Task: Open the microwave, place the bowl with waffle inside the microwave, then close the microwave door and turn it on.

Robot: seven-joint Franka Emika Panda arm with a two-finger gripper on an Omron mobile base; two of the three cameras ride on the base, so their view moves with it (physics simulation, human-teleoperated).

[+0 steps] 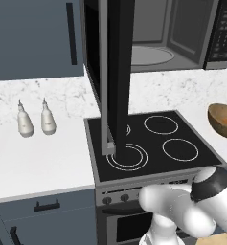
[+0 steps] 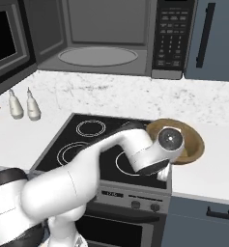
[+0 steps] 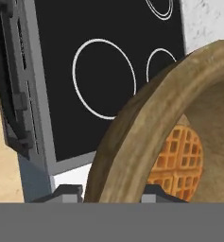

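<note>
The microwave point(image 2: 106, 38) stood above the counter with its cavity exposed; the grey interior and round turntable point(image 2: 97, 56) were visible, and the black keypad panel point(image 2: 168, 36) sat at the cavity's right. The microwave door point(image 1: 117, 72) was swung fully open, projecting edge-on toward the cameras over the left half of the stovetop point(image 1: 151, 141), which carried 4 white rings.

The bowl point(image 2: 195, 144), tan-brown and shallow, sat at the right of the stovetop, overlapping its right edge and the white counter point(image 2: 207, 169); whether it rested on the surface or was lifted could not be told. Inside it lay a golden waffle point(image 3: 177, 160), seen in the hand view past the near rim.

The arm reached across the front of the stove, its wrist covering the bowl's left rim in the right base view. In the hand view the gripper point(image 3: 111, 191) straddled that rim, 1 finger tip outside and 1 inside the bowl, with the wooden wall between them; the fingers appeared closed on the bowl's rim.

2 white bottles point(image 1: 36, 119) stood side by side on the counter well left of the stove.
</note>
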